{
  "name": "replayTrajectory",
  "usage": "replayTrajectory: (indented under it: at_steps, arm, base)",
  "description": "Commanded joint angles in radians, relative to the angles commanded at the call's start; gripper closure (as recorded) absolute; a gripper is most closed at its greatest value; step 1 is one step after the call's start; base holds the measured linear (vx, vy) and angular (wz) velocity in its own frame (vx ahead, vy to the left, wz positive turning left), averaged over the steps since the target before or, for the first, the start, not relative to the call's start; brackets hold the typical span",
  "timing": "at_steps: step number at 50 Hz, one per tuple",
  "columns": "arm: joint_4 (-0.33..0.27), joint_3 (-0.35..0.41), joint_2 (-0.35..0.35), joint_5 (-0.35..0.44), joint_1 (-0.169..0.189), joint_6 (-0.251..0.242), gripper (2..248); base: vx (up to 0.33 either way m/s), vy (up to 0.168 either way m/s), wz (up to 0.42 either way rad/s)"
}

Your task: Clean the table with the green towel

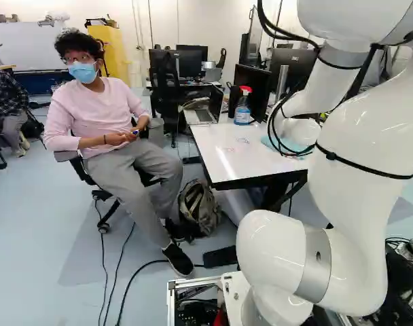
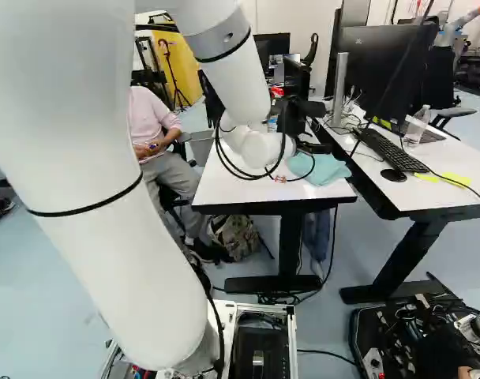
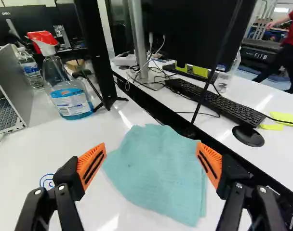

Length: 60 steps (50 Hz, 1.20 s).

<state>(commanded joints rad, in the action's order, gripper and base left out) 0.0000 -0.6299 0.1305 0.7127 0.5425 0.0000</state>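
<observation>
The jaws stand open, the green towel (image 3: pixel 158 168) lying ahead of them on the white bench (image 3: pixel 50 137). 1 spray bottle (image 3: pixel 67 86) near it wears a blue-and-white label (image 3: pixel 72 103); blue scrawl (image 3: pixel 47 181) marks the bench.

A yellow cabinet (image 1: pixel 113 51) stands before a pale wall (image 1: pixel 128 15) — blue-grey floor (image 1: pixel 30 224).

White arm (image 1: pixel 359 156) bent and reaching forward, wrist (image 2: pixel 260 150) low, black jaws spread wide, orange pads (image 3: pixel 91 165) apart

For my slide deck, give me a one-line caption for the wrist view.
Open orange-padded fingers above a green towel on a white table, spray bottle beyond.
</observation>
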Motion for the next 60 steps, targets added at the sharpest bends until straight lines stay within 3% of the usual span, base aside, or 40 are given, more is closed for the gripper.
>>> replayTrajectory:
  at_steps: [24, 60]
  arm:
    - [0.0, -0.068, 0.061, -0.074, 0.043, 0.0, 3]
    - [0.0, -0.163, 0.144, -0.199, 0.028, 0.0, 3]
  base:
    - [0.0, 0.0, 0.0]
    - [0.0, 0.0, 0.0]
